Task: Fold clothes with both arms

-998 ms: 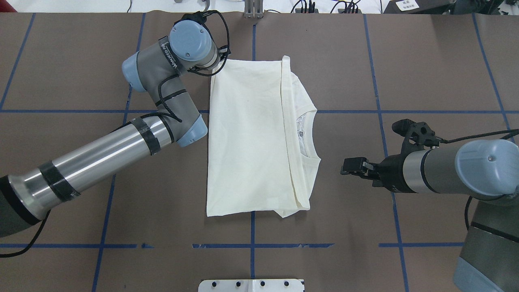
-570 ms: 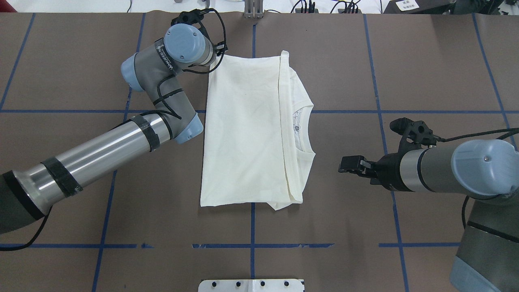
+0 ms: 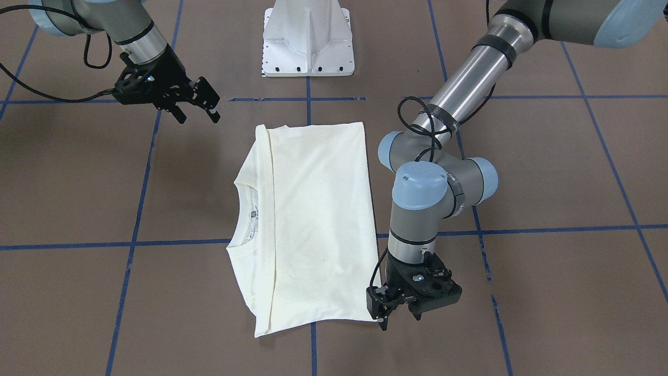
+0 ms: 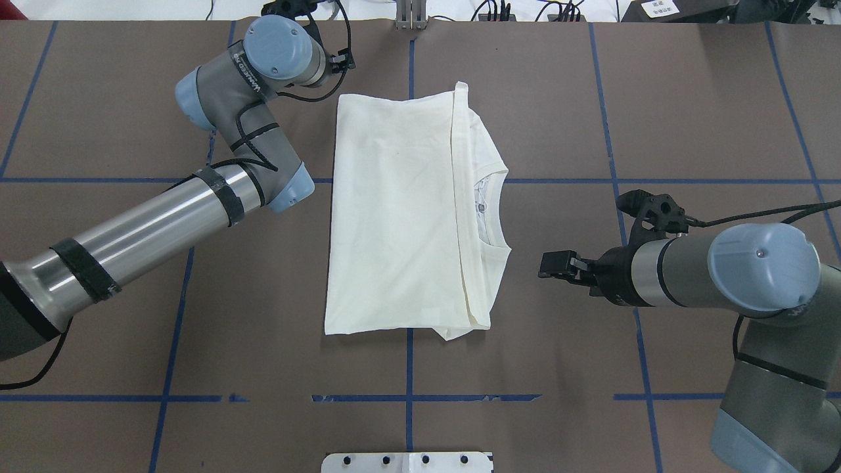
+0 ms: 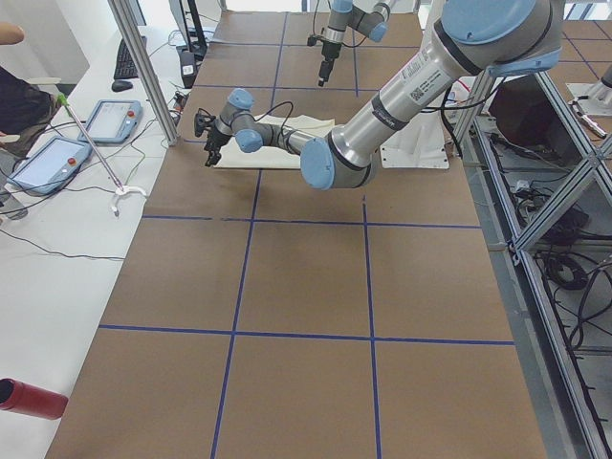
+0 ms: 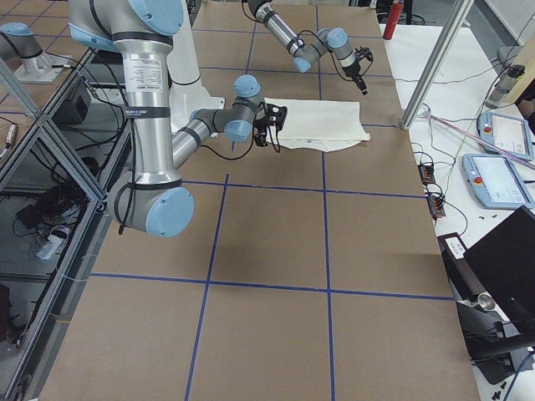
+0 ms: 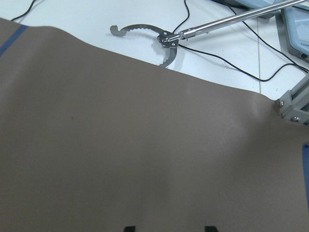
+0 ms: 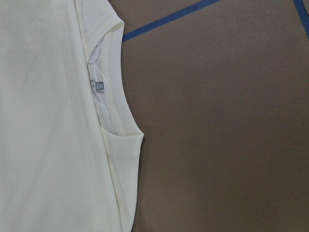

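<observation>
Your left gripper holds nothing. Its wrist view shows two fingertips spread apart over bare table, with no cloth between them. The cream-white T-shirt lies flat, plain side up, folded into a long rectangle. One corner lies just beside the left jaws; whether it touches them is hard to tell. Your right gripper also stands open and empty. The shirt's collar lies ahead of its jaws, near but apart from them.

This looks like a pause between folds: the lengthwise fold is laid and nothing is being gripped. The next move probably calls for each gripper to pinch a corner at one short end, taking every layer. You then carry that end over in step so the edges meet squarely.
</observation>
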You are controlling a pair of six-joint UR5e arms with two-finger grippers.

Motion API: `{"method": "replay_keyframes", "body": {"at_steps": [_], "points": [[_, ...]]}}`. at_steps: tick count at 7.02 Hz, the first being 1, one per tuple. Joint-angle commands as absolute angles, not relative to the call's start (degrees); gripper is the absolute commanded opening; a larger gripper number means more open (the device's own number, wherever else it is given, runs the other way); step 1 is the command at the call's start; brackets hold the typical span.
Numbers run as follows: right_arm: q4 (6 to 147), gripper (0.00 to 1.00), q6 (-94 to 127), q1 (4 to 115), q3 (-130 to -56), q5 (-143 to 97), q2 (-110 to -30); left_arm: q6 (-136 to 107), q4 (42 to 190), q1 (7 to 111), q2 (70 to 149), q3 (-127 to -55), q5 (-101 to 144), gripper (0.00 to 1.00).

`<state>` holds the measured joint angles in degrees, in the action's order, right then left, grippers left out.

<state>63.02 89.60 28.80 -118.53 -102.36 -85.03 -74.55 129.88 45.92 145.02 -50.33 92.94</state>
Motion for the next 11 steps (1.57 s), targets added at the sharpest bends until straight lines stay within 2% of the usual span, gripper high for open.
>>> {"method": "replay_keyframes", "body": {"at_steps": [1, 3, 4, 6, 8, 11], "points": [[63.5, 1.00, 86.9, 28.9, -114.5, -102.4, -81.8, -72.3, 123.7, 46.9, 137.2, -64.0, 100.7, 1.00], [73.1, 1.00, 81.8, 28.7, -114.2, -102.4, -76.9, -72.2, 111.5, 46.8, 130.5, -82.3, 103.6, 1.00], [79.9, 1.00, 78.4, 28.4, -111.7, -102.4, -71.1, -72.2, 106.7, 46.6, 127.4, -90.7, 105.4, 1.00], [84.8, 1.00, 77.2, 26.1, -106.5, -102.2, -64.4, -72.2, 103.7, 46.3, 121.6, -102.3, 110.1, 1.00], [84.8, 1.00, 77.2, 22.9, -100.6, -100.6, -59.9, -72.3, 102.0, 45.7, 117.8, -108.7, 112.1, 1.00], [87.6, 1.00, 73.2, 21.6, -98.1, -101.2, -59.7, -72.7, 102.0, 45.4, 117.2, -108.8, 114.5, 1.00]]}}
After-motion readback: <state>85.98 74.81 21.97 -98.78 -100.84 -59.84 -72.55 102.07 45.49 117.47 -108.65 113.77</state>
